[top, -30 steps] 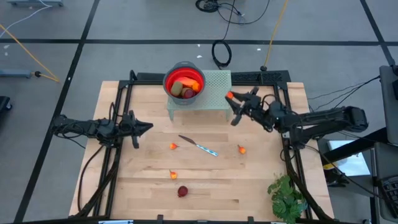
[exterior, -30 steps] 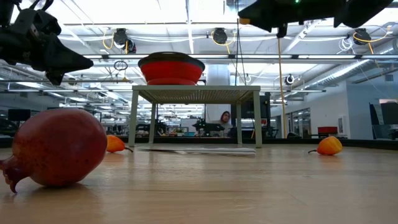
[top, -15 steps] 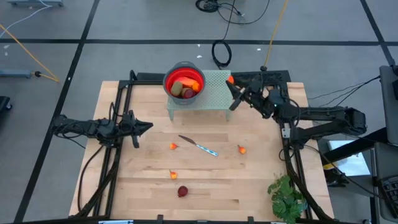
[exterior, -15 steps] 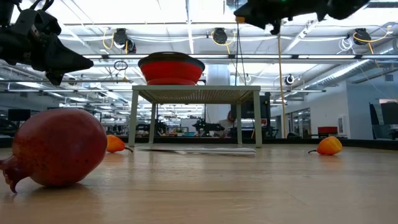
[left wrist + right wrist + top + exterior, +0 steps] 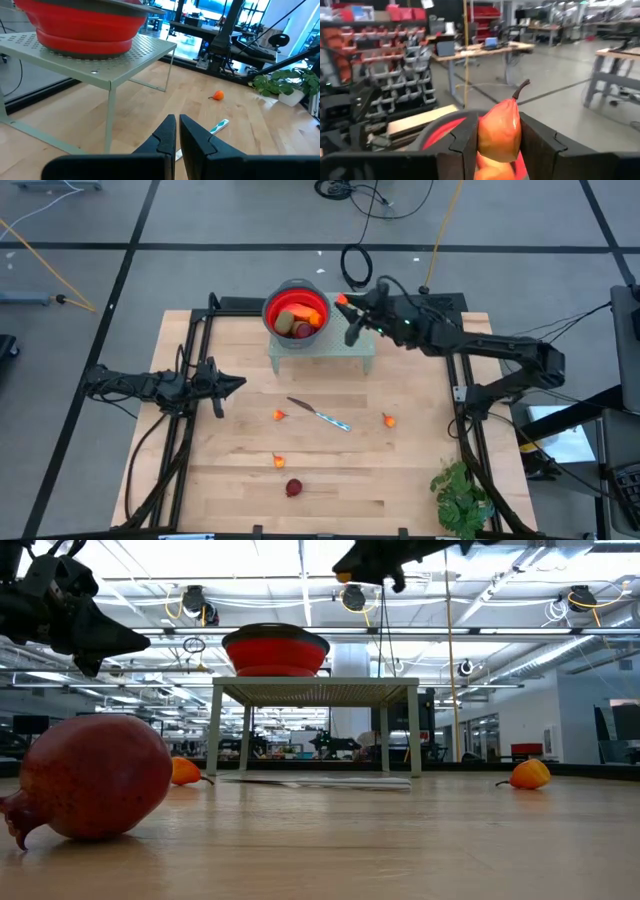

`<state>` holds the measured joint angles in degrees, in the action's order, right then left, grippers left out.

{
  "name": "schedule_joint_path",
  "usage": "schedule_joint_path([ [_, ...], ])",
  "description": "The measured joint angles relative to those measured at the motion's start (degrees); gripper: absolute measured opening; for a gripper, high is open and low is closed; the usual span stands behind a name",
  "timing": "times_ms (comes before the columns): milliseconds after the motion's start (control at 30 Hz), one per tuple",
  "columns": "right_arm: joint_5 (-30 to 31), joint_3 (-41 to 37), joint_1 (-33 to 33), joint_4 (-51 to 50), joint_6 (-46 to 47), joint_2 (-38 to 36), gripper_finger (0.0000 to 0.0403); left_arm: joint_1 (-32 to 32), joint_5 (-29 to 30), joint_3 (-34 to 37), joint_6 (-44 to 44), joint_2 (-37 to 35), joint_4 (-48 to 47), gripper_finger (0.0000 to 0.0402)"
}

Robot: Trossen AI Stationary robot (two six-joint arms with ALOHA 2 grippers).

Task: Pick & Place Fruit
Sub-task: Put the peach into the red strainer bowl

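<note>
My right gripper (image 5: 347, 313) is shut on a small orange fruit with a stem (image 5: 499, 131). It hangs in the air just right of the red bowl (image 5: 296, 308), high above the stand in the low view (image 5: 372, 560). The bowl stands on a pale green perforated stand (image 5: 350, 325) and holds several fruits (image 5: 295, 322). Three small orange fruits (image 5: 279, 415) (image 5: 388, 420) (image 5: 278, 462) and a dark red round one (image 5: 293, 488) lie on the table. My left gripper (image 5: 236, 383) is shut and waits in the air at the table's left. My right gripper pinches the orange fruit by the sides of its body (image 5: 490, 137) between the two fingers (image 5: 466, 142). Its stem end (image 5: 521, 89) sticks out past the fingertips. The fruit is lifted clear, beside the bowl's right rim (image 5: 326, 308).
A thin silver knife (image 5: 320, 415) lies mid-table between two orange fruits. A green leafy plant (image 5: 460, 495) sits at the near right corner. The dark red fruit looms close in the low view (image 5: 90, 775). Black frame rails (image 5: 190, 380) run along both table sides.
My right gripper, keeping the orange fruit, has moved toward the table's left and far edge, from right of the stand across it up to the bowl's right rim. The rest has kept still.
</note>
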<state>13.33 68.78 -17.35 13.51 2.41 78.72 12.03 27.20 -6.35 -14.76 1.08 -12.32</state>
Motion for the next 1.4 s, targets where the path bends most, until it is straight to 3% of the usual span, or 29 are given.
schedule_joint_path([
  [300,-8.8,11.0,-3.0,-9.2,4.2,8.9,0.0116,0.0,0.0,0.0,0.0,0.0,-0.2,0.0021],
  [733,-22.2,12.6,-6.7,-9.7,12.6,16.4,0.0116,0.0,0.0,0.0,0.0,0.0,-0.4,0.0021],
  [1400,-22.6,12.4,-7.1,-7.6,8.9,20.9,0.0116,0.0,0.0,0.0,0.0,0.0,-1.2,0.0021],
])
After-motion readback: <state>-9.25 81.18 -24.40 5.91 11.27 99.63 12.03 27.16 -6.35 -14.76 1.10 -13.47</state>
